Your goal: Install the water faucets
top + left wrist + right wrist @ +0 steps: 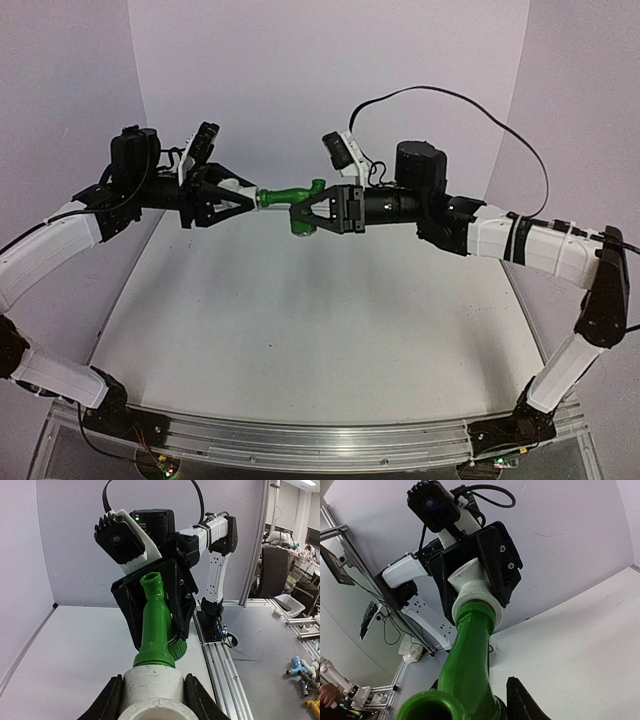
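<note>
Top external view: both arms hang raised over the counter, which lies well below the fitting. The left pincer is closed narrow on that white fitting, its two dark fingers pressing the fitting's sides (the left wrist view shows this plainly). Touching the fitting on its right is the green tap, its stem end set into the fitting's collar. How deep it sits I cannot tell. The right pincer, just right of the fitting, looks clamped on the tap's body near the angled part.

The step in hand, as I judge it, is the joining itself: tap and fitting are met in the air, each held by one arm. The next move probably calls for pushing or turning the tap home along the fitting's axis, with the left arm holding steady so the collar does not cock sideways.

As for containers, the fitting's socket holds the tap's end. Far to the right of the fitting, in the left wrist view, a pale bin sits off the counter, its contents too small to tell.
</note>
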### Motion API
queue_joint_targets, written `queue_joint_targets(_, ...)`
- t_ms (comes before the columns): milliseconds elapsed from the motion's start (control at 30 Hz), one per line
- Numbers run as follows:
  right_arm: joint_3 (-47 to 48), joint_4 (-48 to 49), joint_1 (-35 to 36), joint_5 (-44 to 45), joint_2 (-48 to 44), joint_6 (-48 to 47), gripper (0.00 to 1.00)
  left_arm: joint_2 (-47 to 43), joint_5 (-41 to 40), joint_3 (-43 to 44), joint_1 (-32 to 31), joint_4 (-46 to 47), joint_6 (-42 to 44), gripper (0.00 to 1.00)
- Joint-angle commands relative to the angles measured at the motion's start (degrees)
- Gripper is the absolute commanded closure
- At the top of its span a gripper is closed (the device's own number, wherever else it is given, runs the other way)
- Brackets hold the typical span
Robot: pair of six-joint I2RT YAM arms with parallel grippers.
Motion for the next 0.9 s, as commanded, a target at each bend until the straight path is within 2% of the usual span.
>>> queue_joint_targets(0,1.57,-10.26,1.19,14.19,-5.66,-13.81,1.0,4.27,3.79,4.42,-2.36,0.76,5.82,1.0)
queue_joint_targets(67,1.57,-12.65,1.1,17.4,-6.88,-14.25,1.0,6.24,4.19,5.59,-2.46,0.76,8.79,1.0)
queue_joint_targets(200,0.63,-13.1,0.91,16.12,-8.76,-12.51,1.0,10.25,5.86,8.6,-2.52,0.76,15.16,1.0)
queue_joint_targets(300,0.79,-13.13,-0.06,13.23,-8.95,-9.34,1.0,10.87,9.0,8.63,-2.84,0.78,26.05,1.0)
queue_joint_targets(367,1.18,-12.86,-1.22,9.66,-8.85,-5.56,1.0,9.98,8.17,7.09,-3.06,0.87,36.4,1.0)
queue_joint_targets(433,2.1,-12.44,-2.14,6.62,-8.46,-1.26,1.0,9.33,2.85,7.04,-2.99,1.15,45.3,1.0)
queue_joint_targets(533,4.9,-12.14,-3.55,4.11,-6.77,6.65,1.0,11.36,0.3,14.13,-3.08,1.82,49.8,1.0)
queue_joint_targets(667,10.02,-11.68,-6.38,0.04,-4.26,18.27,1.0,12.91,1.34,17.32,-3.06,0.37,67.92,1.0)
queue_joint_targets(767,13.91,-10.4,-7.0,-0.81,-2.48,24.09,1.0,13.37,1.05,17.02,-3.06,-2.35,87.7,1.0)
queue_joint_targets(867,17.28,-9.0,-7.08,-2.25,-0.13,28.12,1.0,13.62,-2.54,15.58,-3.08,-3.22,110.25,1.0)
